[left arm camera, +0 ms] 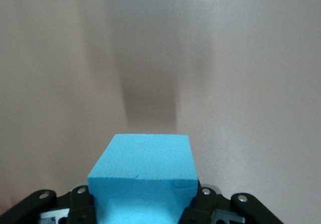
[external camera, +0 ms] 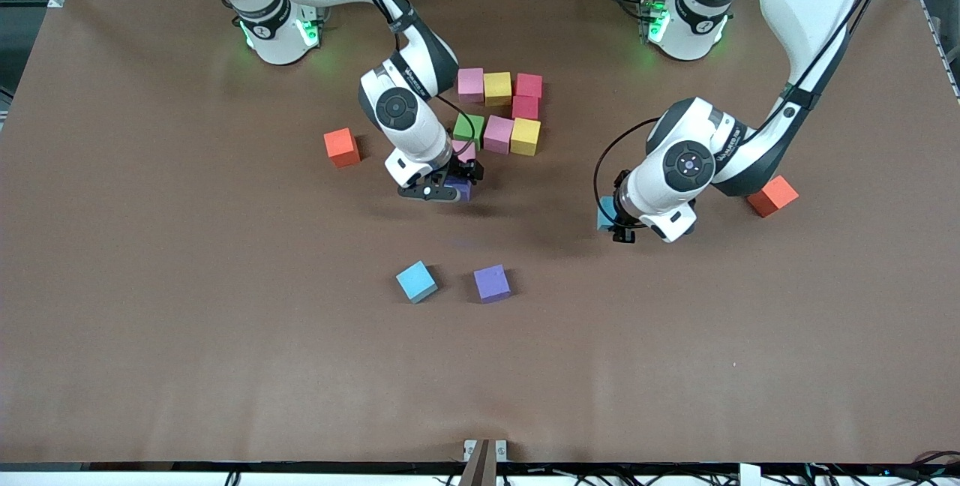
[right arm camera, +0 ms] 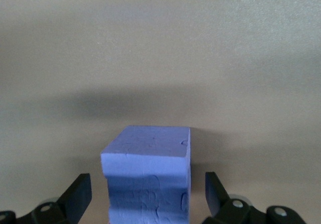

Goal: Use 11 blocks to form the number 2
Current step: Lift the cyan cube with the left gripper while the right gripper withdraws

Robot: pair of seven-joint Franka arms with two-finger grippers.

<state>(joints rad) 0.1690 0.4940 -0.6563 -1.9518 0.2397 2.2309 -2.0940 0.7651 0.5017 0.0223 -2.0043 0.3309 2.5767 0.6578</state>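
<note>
Several blocks form the partial number 2 [external camera: 498, 111]: pink [external camera: 470, 84], yellow [external camera: 497, 88] and red [external camera: 529, 85] in a row, red [external camera: 525, 106] beneath, then green [external camera: 469, 128], pink [external camera: 498, 133] and yellow [external camera: 525, 136], and a half-hidden pink block [external camera: 463, 150]. My right gripper [external camera: 448, 190] [right arm camera: 146, 194] is open around a purple block [external camera: 460, 189] [right arm camera: 148, 179], next to that pink block and nearer the front camera; there is a gap at each finger. My left gripper [external camera: 611, 220] [left arm camera: 144, 202] is shut on a light blue block [external camera: 604, 214] [left arm camera: 145, 169] above bare table.
A loose light blue block [external camera: 416, 280] and a purple block [external camera: 492, 283] lie side by side nearer the front camera. One orange cube [external camera: 342, 147] sits toward the right arm's end, another [external camera: 772, 196] beside the left arm.
</note>
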